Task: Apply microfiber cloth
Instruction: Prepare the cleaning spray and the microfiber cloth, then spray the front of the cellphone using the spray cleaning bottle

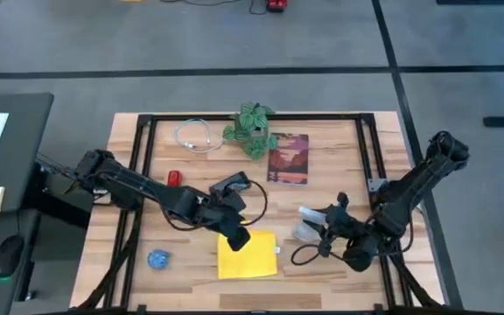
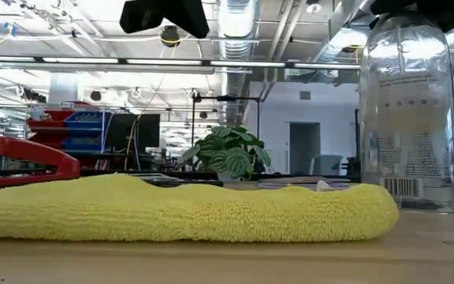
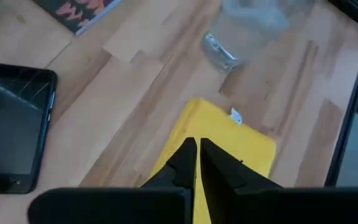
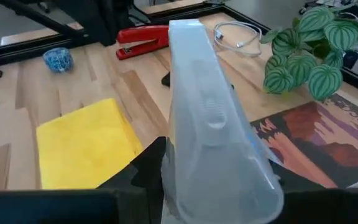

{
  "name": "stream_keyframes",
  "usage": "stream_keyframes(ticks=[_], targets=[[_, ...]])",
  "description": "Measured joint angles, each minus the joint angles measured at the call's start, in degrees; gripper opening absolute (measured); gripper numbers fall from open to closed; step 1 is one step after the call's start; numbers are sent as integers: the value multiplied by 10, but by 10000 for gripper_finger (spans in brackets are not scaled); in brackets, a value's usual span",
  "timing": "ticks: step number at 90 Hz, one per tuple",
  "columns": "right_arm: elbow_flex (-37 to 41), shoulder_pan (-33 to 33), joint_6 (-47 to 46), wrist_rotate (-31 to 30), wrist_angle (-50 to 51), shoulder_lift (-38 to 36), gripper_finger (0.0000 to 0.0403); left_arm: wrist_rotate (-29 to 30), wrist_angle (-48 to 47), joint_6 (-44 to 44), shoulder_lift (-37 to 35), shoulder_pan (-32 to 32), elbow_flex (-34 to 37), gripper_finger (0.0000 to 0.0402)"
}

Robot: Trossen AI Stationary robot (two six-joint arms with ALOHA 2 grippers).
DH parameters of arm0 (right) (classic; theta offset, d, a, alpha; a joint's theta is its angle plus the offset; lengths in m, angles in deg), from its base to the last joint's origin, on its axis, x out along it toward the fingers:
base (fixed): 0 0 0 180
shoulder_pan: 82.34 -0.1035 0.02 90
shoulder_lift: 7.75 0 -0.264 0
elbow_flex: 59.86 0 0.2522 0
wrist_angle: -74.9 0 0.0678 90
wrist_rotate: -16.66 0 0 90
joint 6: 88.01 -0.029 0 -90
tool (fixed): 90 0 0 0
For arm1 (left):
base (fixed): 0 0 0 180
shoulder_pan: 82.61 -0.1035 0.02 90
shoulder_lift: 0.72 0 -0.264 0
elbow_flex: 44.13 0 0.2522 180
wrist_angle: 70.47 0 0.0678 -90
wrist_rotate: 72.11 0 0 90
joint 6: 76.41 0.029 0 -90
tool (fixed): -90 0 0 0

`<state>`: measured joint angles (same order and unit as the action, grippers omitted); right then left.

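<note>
Wooden table (image 1: 339, 188) was seen mid-frame; cloth (image 1: 248, 255) lay lower center, just beneath left gripper's (image 1: 238, 236) closed fingers; right gripper (image 1: 322, 229) clasped bottle (image 1: 307, 223).

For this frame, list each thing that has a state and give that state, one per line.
microfiber cloth: lying flat on the table, not gripped.
left gripper: shut, empty, above the cloth.
right gripper: shut on the clear bottle.
clear bottle: held in the right gripper, near the cloth.
smartphone: lying flat, screen dark.
book: closed, flat.
red stapler: closed, on the table.
potted plant: upright.
</note>
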<state>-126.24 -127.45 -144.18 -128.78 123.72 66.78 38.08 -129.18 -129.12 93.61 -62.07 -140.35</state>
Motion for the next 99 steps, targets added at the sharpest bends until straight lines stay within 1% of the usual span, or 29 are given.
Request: stream_keyframes(ticks=[4,7,16,25,35,44,58,65,72,78,85,90,99], targets=[[0,0,-1,5,5,-4,121,0,-6,-6,0,-1,0,0],[0,0,-1,9,7,-7,133,0,-10,-10,0,-2,0,0],[2,0,-6,33,13,-16,195,-7,-22,-20,0,-7,0,0],[3,5,0,83,16,-30,248,-11,-39,-35,-2,-12,0,0],[3,14,27,141,16,-57,280,-25,-41,-41,-9,-20,0,9],[3,20,54,168,16,-90,291,-38,-41,-42,-15,-31,0,38],[1,40,95,195,14,-161,294,-50,-55,-61,-20,-62,-1,96],[-15,57,124,215,8,-199,294,-51,-74,-80,-20,-79,0,123],[-37,79,158,242,-7,-235,295,-62,-99,-71,-20,-98,-1,148],[-62,110,187,271,-14,-250,295,-70,-122,-54,-20,-118,-1,169],[-90,159,222,315,-12,-248,295,-83,-133,-22,-20,-144,0,193],[-107,201,236,351,-12,-236,295,-100,-128,9,-20,-165,7,208],[-129,287,237,419,-14,-196,295,-146,-106,85,-20,-199,36,229]])
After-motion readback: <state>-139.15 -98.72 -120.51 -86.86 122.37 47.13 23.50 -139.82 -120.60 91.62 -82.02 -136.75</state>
